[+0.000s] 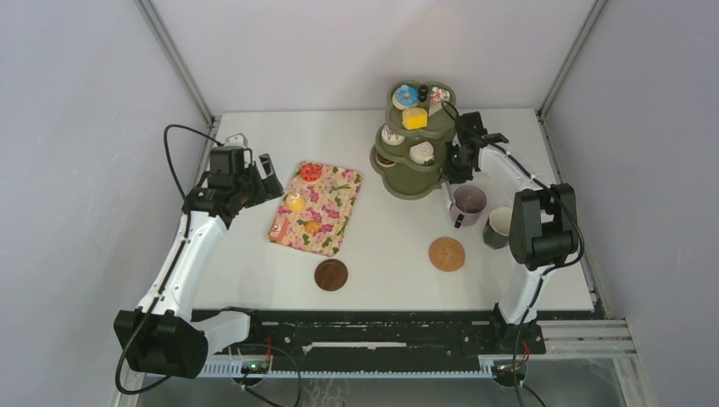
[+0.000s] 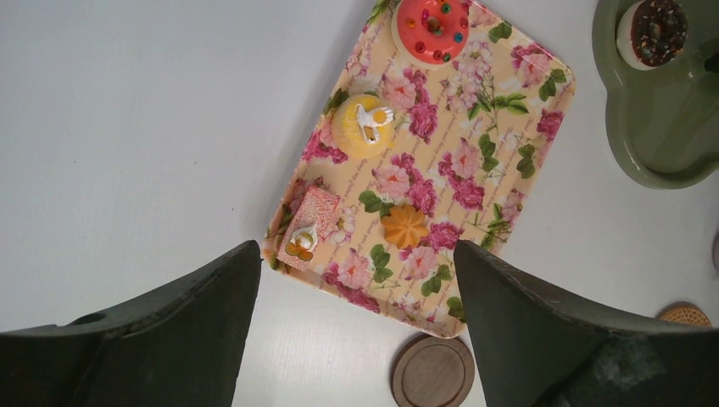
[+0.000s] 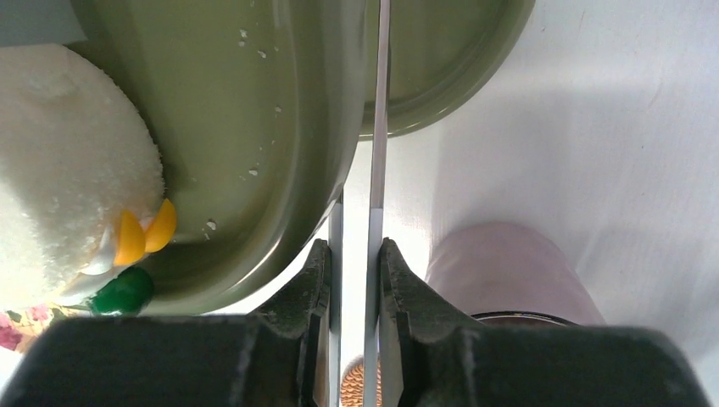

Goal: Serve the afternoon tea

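My left gripper is open and empty, hovering at the left edge of the floral tray. The tray holds a red donut, a yellow pastry, an orange pastry and a pink cake slice. My right gripper is shut on the thin metal tongs, right beside the green tiered stand. The stand holds a blue donut, a yellow cube and a white pastry. The mauve mug and the dark green mug stand just below the right gripper.
A dark brown coaster lies in front of the tray. A light woven coaster lies in front of the mauve mug. A chocolate donut sits on the stand's low tier. Grey walls close in the table on three sides.
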`<state>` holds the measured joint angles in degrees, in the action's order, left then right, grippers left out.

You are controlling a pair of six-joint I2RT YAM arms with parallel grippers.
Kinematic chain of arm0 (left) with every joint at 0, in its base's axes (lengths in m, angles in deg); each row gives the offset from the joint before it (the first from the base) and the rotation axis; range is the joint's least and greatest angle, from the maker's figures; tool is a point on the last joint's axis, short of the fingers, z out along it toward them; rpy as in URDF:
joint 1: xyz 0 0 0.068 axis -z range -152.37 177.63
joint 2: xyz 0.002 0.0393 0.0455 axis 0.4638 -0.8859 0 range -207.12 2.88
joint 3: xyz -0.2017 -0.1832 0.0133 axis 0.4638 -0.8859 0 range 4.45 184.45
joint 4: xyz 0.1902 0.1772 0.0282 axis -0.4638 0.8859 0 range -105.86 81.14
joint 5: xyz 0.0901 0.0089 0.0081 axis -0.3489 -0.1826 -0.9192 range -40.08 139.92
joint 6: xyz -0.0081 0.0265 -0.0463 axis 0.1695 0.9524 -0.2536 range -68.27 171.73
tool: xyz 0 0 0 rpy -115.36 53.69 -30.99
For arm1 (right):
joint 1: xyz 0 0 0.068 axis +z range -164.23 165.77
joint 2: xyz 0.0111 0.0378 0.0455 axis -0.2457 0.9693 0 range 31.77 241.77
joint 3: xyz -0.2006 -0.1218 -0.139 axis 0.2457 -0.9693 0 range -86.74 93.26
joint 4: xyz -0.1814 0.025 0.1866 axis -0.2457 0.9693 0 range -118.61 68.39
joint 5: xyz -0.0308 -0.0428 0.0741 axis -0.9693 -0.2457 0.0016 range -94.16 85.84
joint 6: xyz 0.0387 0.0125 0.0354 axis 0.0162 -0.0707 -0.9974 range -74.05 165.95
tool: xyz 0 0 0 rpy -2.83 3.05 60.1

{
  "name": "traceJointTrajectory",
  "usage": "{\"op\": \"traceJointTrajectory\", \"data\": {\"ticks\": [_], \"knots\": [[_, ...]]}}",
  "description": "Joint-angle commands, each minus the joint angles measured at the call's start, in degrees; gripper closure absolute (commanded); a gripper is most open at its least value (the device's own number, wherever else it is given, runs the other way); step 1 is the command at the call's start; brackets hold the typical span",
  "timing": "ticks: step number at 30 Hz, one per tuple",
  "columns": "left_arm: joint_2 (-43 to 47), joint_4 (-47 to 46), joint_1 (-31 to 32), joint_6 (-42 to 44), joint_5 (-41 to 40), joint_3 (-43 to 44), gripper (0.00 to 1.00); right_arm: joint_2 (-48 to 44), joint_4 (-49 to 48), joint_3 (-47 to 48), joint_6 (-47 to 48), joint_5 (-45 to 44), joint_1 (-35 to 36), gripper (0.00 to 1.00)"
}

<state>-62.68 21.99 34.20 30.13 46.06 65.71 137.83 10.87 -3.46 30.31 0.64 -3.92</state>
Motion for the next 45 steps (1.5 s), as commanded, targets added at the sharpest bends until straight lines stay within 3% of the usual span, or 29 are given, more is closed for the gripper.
{"op": "traceJointTrajectory", "data": {"ticks": [1,5,10,32,45], "knots": [[1.4,-1.0,-0.4,-0.3,-0.1,-0.4,0.12,-3.2,-4.0,-0.6,0.1,1.1,1.3,0.74],[1.4,-1.0,-0.4,-0.3,0.0,-0.3,0.12,-3.4,-4.1,-0.9,0.1,1.0,1.7,0.63],[1.3,-1.0,-0.3,-0.3,0.1,-0.3,0.12,-4.2,-4.1,-1.4,0.0,1.1,1.8,0.57],[1.5,-1.2,-0.3,-0.4,0.5,-0.4,0.12,-12.3,-2.0,-8.0,0.6,0.1,2.6,0.54],[1.7,-1.5,-0.3,-0.6,1.0,-0.7,0.12,-26.1,1.9,-16.3,0.3,-0.4,3.0,0.53]]}}
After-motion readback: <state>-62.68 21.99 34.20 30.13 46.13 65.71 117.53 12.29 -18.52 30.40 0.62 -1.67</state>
